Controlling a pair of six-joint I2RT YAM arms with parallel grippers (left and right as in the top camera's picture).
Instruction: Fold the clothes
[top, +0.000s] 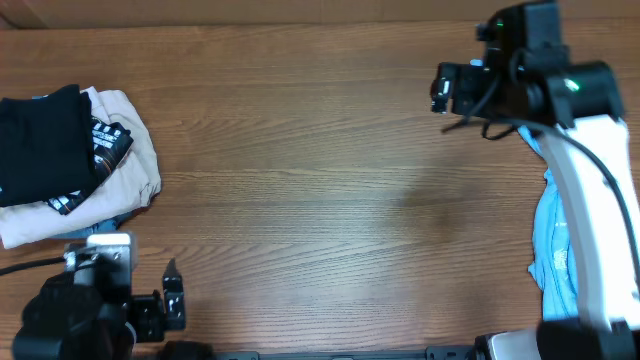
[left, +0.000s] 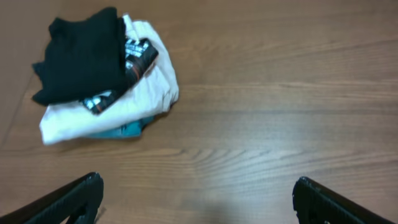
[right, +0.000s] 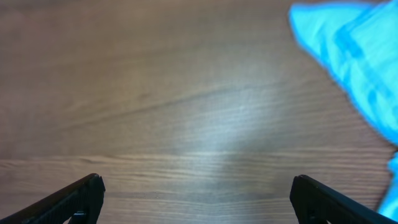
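Note:
A stack of folded clothes (top: 70, 165) lies at the table's left edge: a black garment (left: 84, 53) on top, a black-and-white printed piece and a cream garment (left: 146, 90) below, a teal one at the bottom. A light blue garment (top: 553, 245) lies crumpled at the right edge, partly under the right arm; it also shows in the right wrist view (right: 357, 56). My left gripper (left: 198, 196) is open and empty over bare wood near the front left. My right gripper (right: 198, 196) is open and empty, raised at the back right (top: 440, 90).
The wooden table (top: 330, 190) spans all views. The white right arm (top: 590, 220) runs along the right edge over the blue garment. The left arm's black wrist and gripper are at the front left corner.

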